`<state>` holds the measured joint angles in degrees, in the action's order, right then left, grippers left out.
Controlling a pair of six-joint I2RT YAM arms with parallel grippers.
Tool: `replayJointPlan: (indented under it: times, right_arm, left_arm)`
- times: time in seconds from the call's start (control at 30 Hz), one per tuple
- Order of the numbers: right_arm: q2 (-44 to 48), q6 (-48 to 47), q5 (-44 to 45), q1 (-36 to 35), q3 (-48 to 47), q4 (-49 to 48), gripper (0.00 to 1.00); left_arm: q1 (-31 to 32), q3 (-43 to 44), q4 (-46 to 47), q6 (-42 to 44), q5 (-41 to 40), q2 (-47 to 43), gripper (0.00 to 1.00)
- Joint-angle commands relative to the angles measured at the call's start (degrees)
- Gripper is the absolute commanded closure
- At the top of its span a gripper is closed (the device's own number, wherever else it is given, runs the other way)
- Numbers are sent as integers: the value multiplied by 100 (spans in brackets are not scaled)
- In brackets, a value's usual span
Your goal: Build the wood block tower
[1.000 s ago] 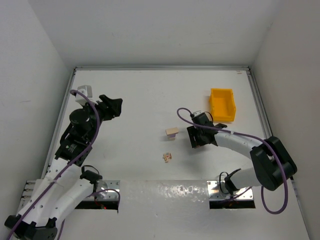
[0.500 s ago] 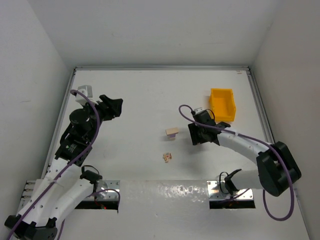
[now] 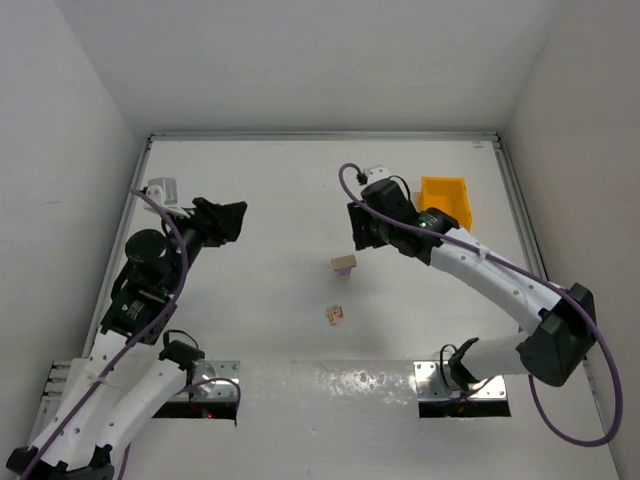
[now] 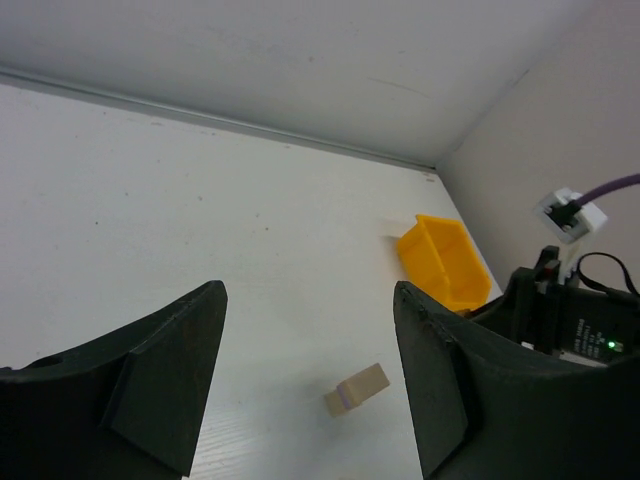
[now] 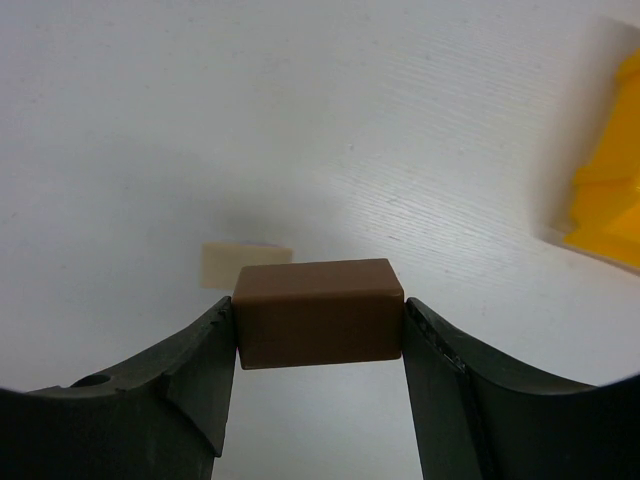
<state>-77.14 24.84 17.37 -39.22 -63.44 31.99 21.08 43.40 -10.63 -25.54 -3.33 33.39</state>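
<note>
While the right pincer [image 5: 318, 325] is clenched on the brown block [image 5: 316, 300] above the bench [image 3: 270, 190], a small tower already stands. The tan block [image 3: 343, 264] is on top of it and the marked block [image 3: 335, 314] sits apart, unstacked. The left pincer [image 4: 310, 400] is released and holds nothing. The yellow bin [image 3: 447, 192] shows nothing inside but is partly hidden.

The right end effector [image 5: 318, 335] grips a dark brown block [image 5: 318, 312], while a tan block [image 3: 343, 264] tops a small stack and a pink-marked block [image 3: 334, 314] lies apart on the table [image 3: 260, 200].
</note>
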Motion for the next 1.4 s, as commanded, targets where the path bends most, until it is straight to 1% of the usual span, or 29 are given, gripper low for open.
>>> replayJointPlan:
  times: [0.0,0.1,0.23,0.4,0.53,1.03,1.37]
  right_arm:
    - [-353,328,311,-322,-606,519,42]
    - [-564,486,416,-524,-783,572,42]
    - [-898,680,434,-709,-916,546,42]
    - [-1162,856,399,-824,-951,423,42]
    - [-1346,952,399,-850,-951,370,42]
    - [-1672,1190,382,-868,-907,220,43]
    - [-1822,1216,373,-868,-977,273,42]
  left_arm:
    - [159,-155,-44,49,132,-314,35]
    - [299,-209,-237,233,-202,-569,35]
    - [572,-156,-474,444,-632,-570,35]
    - [844,-174,-553,524,-721,-623,36]
    - [906,-156,-598,515,-941,-684,37]
    - [1056,-182,-624,453,-1266,-702,38]
    - [1117,-182,-650,445,-1258,-693,38]
